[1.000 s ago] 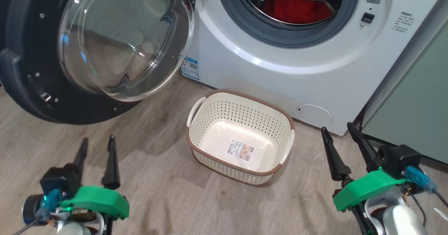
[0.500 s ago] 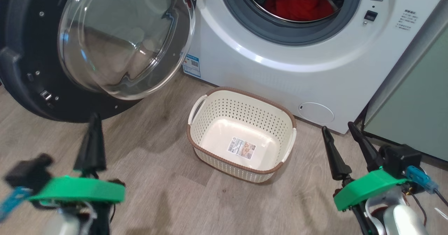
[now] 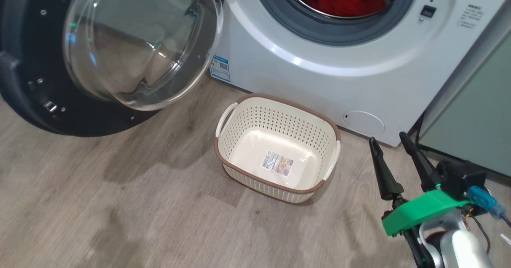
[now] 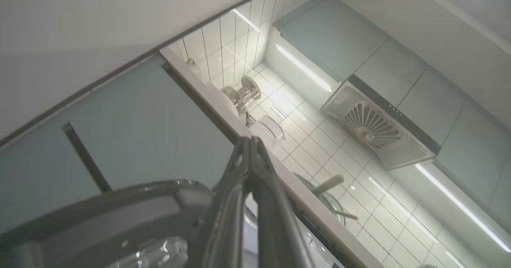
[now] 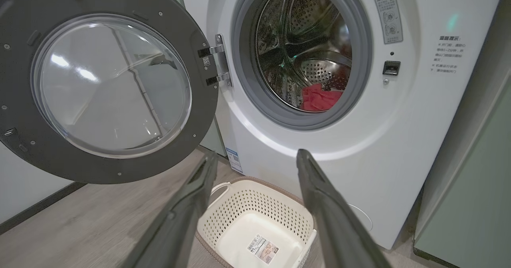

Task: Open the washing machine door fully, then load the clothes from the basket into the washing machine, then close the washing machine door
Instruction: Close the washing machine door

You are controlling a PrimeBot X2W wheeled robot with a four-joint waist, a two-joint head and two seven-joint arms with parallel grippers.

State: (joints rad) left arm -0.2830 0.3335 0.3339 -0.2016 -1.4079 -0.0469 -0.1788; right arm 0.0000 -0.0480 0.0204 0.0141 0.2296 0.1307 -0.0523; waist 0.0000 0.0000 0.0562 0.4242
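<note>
The washing machine door [image 3: 24,80] hangs wide open to the left, its clear glass bowl [image 3: 139,44] facing me. Red clothes [image 3: 339,0] lie inside the steel drum of the white washing machine [image 3: 319,72], also seen in the right wrist view as clothes [image 5: 319,98]. The cream basket [image 3: 259,120] sits on the floor before the machine, holding nothing but its floor sticker. My right gripper [image 3: 388,138] stands open to the right of the basket, nothing between its fingers [image 5: 315,188]. My left gripper [image 4: 249,140] is shut on nothing, pointing upward just above the door's rim [image 4: 100,216].
A pale green cabinet [image 3: 471,112] stands close against the machine's right side. Wood-look floor [image 3: 119,200] spreads left of and in front of the basket. The left wrist view looks up at a kitchen counter, tiled wall and range hood [image 4: 375,128].
My left gripper has shut its fingers and risen out of the head view. The head camera has shifted slightly. My right gripper has stayed put and open.
</note>
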